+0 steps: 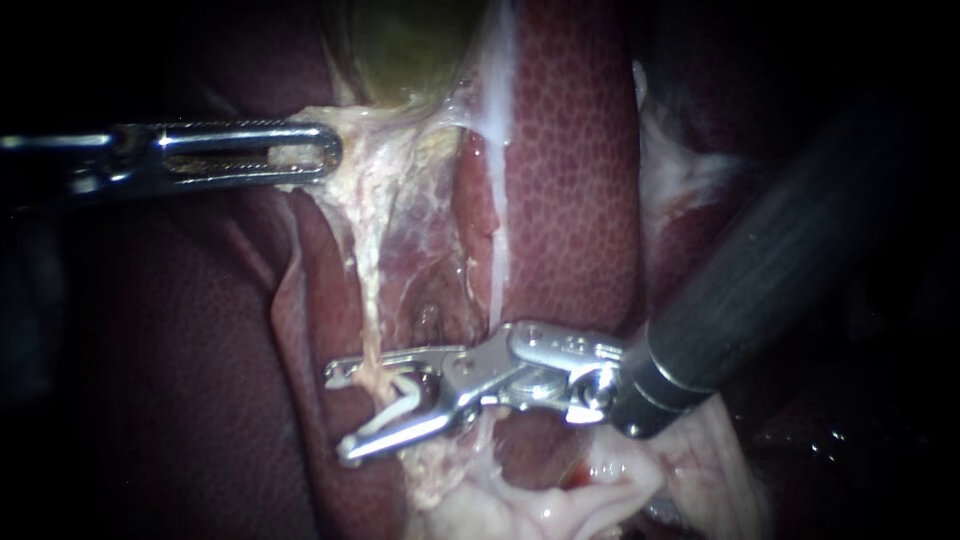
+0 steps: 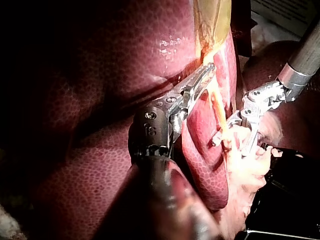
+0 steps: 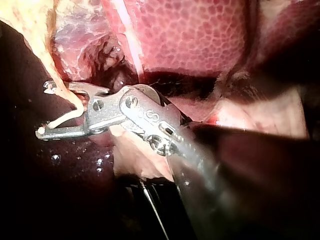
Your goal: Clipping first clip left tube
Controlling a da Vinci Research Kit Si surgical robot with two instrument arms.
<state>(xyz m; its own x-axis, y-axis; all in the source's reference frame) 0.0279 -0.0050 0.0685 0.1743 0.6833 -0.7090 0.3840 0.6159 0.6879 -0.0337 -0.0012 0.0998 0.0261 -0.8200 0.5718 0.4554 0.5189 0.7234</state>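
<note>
Left instrument: entered from 9 o'clock, jaws clamped on pale tissue beneath the gallbladder at 12 o'clock.
Right instrument: entered from 2 o'clock, jaws held apart, both touching a white clip carried between them.
Left tube: straddled by the clip at 7 o'clock, liver alongside.

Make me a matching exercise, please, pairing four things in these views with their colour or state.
Things:
1. gallbladder
2. liver
3. left instrument
4. right instrument

Colours or states:
A. holds an open white clip astride the left tube
B. mottled red
C. yellow-green
D. clamped on pale tissue just below the gallbladder

Pairs: 1-C; 2-B; 3-D; 4-A
</note>
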